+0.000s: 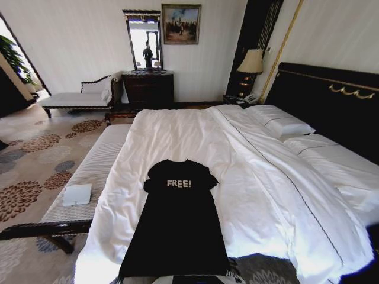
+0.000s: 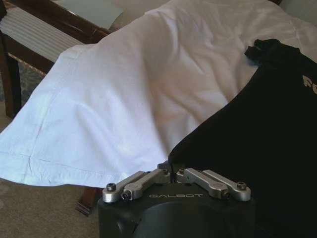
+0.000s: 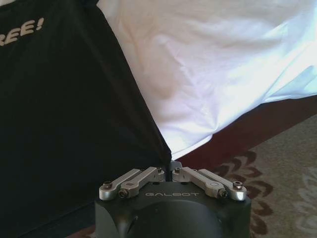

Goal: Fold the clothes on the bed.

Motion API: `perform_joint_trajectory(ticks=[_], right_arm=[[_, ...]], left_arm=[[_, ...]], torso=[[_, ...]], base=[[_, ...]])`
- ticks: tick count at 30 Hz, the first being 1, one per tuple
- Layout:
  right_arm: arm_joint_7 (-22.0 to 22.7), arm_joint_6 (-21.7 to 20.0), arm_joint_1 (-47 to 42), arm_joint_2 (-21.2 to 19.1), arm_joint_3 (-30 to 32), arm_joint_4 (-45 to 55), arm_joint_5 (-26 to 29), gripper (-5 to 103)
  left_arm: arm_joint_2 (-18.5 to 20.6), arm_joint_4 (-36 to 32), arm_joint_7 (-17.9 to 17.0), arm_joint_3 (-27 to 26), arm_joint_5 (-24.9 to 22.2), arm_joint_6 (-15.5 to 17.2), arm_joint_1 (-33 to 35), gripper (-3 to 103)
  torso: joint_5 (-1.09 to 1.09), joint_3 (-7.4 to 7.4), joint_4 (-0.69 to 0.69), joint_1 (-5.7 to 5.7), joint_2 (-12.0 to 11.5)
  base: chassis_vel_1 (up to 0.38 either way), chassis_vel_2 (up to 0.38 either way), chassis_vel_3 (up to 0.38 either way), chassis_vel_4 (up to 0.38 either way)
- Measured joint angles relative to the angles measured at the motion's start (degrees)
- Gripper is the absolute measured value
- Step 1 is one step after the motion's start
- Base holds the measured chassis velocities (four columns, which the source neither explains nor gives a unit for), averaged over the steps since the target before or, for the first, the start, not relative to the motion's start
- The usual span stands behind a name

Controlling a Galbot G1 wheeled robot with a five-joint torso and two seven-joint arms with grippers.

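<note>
We have the bed taking up most of the head view, white duvet rumpled, pillows against the dark headboard. Along its left side runs the striped bench with a white sheet of paper on it. The black T-shirt lies flat near the foot of the bed, collar away from us, "FREE!" readable across the chest; its hem shows just above the bottom edge.

Down at the wrists we get what the head camera misses. Our left end effector has its fingertips together, pinched on the T-shirt's lower left corner where black fabric meets the duvet. Our right end effector does the same, clamped on the lower right corner at the bed's edge, with patterned carpet beyond it. In both wrist views the lettering is cropped, and the fingertips themselves are plainly visible at the edge of the dark cloth.
</note>
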Motion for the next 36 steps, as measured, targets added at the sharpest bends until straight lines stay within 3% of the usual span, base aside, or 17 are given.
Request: perform_joint_trajectory(ticks=[2,6,11,15,28,31,33,35,36], right_arm=[[0.33,-0.38,0.0,0.03,0.08,-0.1,-0.57,2],[1.83,-1.97,0.75,0.05,0.1,-1.43,-1.92,2],[2.32,-2.06,1.45,0.34,-0.15,-2.11,-2.1,2],[2.32,-1.6,3.13,0.39,-0.9,-3.23,-2.13,2],[2.1,1.36,8.83,0.16,-3.59,-8.65,-5.45,-1],[1.92,1.6,9.28,0.19,-3.86,-8.84,-5.55,14],[1.91,1.65,9.31,0.2,-3.89,-8.86,-5.6,14],[1.9,1.75,9.27,0.22,-3.94,-8.88,-5.61,25],[1.88,1.9,9.17,0.24,-3.97,-8.88,-5.62,30]], left_arm=[[0.05,-0.05,-0.52,-0.09,0.25,0.0,0.1,0],[0.77,1.11,-2.92,0.49,5.24,-0.24,0.41,0],[2.28,2.58,-3.08,1.32,8.49,-0.03,-0.73,0],[3.42,4.31,-2.54,2.0,8.89,2.1,-3.39,0],[2.02,7.44,-2.45,3.04,14.17,2.66,-9.39,0],[2.3,7.95,-1.25,3.18,14.3,2.71,-9.74,0],[2.4,8.03,-0.77,3.16,14.32,2.72,-9.73,0],[2.61,8.09,-0.21,3.04,14.66,2.68,-9.59,5],[2.72,8.16,0.1,2.89,15.27,2.39,-9.38,16]], torso=[[0.0,0.0,0.0,0.0,0.0],[0.0,0.0,0.01,0.0,0.0],[0.0,0.0,0.01,0.0,0.0],[-0.01,0.0,0.0,0.0,0.0],[-0.07,0.01,0.0,0.0,-0.01],[-0.09,0.01,0.0,0.0,-0.01],[-0.08,0.01,0.01,0.0,-0.01],[-0.07,0.01,0.01,0.0,-0.01],[-0.06,0.01,0.03,0.0,-0.01]], base=[[0.0,0.0,0.0,0.0],[0.0,0.0,0.0,0.0],[0.0,0.0,0.0,0.0],[0.0,0.0,0.0,0.0],[0.0,0.0,0.0,0.0],[0.0,0.0,0.0,0.0],[0.0,0.0,0.0,0.0],[0.0,0.0,0.0,0.0],[0.0,0.0,0.0,0.0]])
